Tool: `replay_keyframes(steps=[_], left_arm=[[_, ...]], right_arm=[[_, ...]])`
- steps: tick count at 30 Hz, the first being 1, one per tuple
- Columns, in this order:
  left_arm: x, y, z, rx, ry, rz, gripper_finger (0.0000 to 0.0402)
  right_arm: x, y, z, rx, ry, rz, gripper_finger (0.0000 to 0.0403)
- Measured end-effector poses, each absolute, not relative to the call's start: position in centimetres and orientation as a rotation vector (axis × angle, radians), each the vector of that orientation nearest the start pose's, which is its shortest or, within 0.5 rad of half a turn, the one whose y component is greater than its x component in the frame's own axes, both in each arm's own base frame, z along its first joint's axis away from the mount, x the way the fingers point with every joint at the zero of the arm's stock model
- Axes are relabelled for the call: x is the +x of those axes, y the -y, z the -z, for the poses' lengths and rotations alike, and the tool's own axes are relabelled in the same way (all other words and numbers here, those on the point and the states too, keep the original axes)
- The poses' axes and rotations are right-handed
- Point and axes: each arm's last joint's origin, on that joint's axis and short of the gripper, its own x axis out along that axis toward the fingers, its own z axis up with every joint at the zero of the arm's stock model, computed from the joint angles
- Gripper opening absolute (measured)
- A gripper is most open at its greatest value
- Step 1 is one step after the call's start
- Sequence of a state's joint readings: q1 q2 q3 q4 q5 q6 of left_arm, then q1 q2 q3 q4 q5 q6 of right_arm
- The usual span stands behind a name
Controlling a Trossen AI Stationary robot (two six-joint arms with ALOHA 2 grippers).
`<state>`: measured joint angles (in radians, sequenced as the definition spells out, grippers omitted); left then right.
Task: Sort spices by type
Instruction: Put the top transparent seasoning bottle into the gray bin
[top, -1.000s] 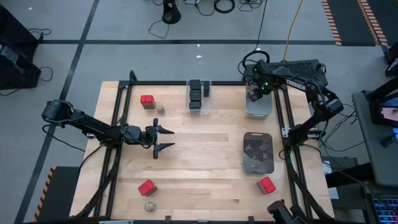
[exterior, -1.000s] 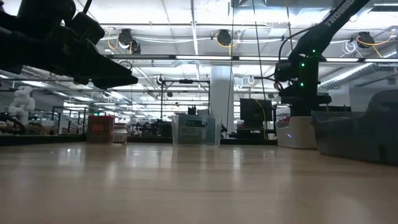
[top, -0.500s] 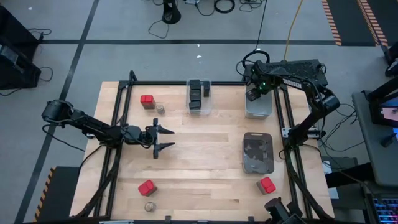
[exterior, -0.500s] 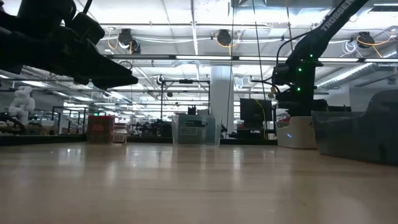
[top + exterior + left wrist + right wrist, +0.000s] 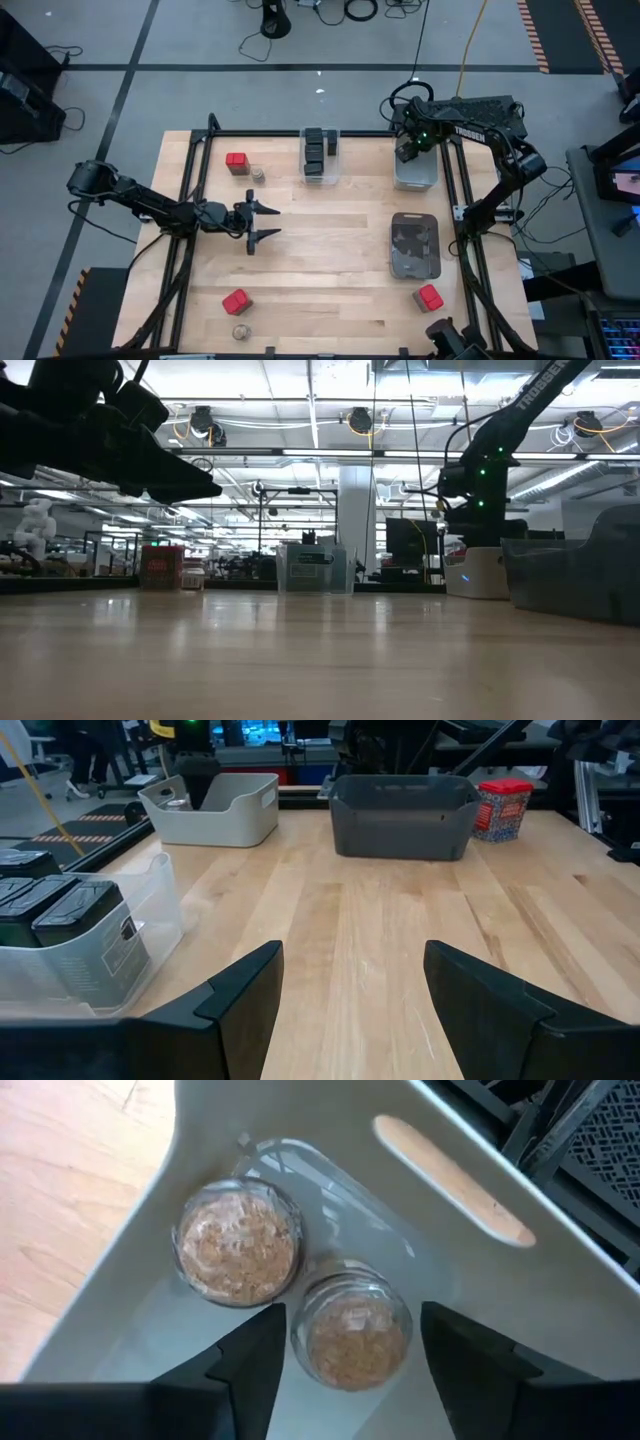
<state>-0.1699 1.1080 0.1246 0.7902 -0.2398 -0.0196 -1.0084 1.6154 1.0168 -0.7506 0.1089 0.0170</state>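
Note:
In the right wrist view two round tan-topped jars (image 5: pixel 238 1242) (image 5: pixel 352 1330) stand on the floor of the white bin (image 5: pixel 560 1280). My right gripper (image 5: pixel 352 1342) points down into it, open, a finger on either side of the nearer jar and narrowly apart from it. In the high view that gripper (image 5: pixel 408 150) is over the white bin (image 5: pixel 416 176) at the far right. My left gripper (image 5: pixel 268 224) hovers open and empty over the table's left middle. Dark tins (image 5: pixel 318 152) fill the clear bin. Red tins (image 5: pixel 236 161) (image 5: pixel 236 301) (image 5: pixel 429 297) and jars (image 5: pixel 258 174) (image 5: pixel 241 332) stand loose on the table.
A dark grey bin (image 5: pixel 415 268) sits right of centre, between the white bin and the near-right red tin. The clear bin (image 5: pixel 334 160) stands at the far middle. Black frame rails (image 5: pixel 190 190) run along the table's left and right sides. Bare wood (image 5: pixel 330 230) lies in the middle.
My right arm has dipped slightly toward the white bin. Nothing else has shifted.

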Motion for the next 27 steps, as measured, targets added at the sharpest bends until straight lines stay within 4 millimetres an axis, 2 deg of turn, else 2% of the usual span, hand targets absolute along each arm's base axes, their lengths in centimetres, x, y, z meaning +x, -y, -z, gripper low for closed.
replay_keyframes(steps=[7, 12, 19, 27], left_arm=[[18.0, 2.4, -15.1, 0.020, -0.189, -0.072, 0.0249], [18.0, 2.4, -15.1, 0.020, -0.188, -0.072, 0.0249], [18.0, 2.4, -15.1, 0.019, -0.188, -0.071, 0.0249], [18.0, 2.4, -15.1, 0.020, -0.188, -0.071, 0.0249]], right_arm=[[15.0, 24.3, -18.5, 0.636, -1.310, 0.922, 0.0232], [15.0, 24.3, -19.5, 0.639, -1.343, 0.901, 0.0230], [15.8, 24.8, -23.2, 0.662, -1.329, 0.921, 0.0227], [18.8, 23.9, -28.2, 0.605, -1.264, 0.891, 0.0228]])
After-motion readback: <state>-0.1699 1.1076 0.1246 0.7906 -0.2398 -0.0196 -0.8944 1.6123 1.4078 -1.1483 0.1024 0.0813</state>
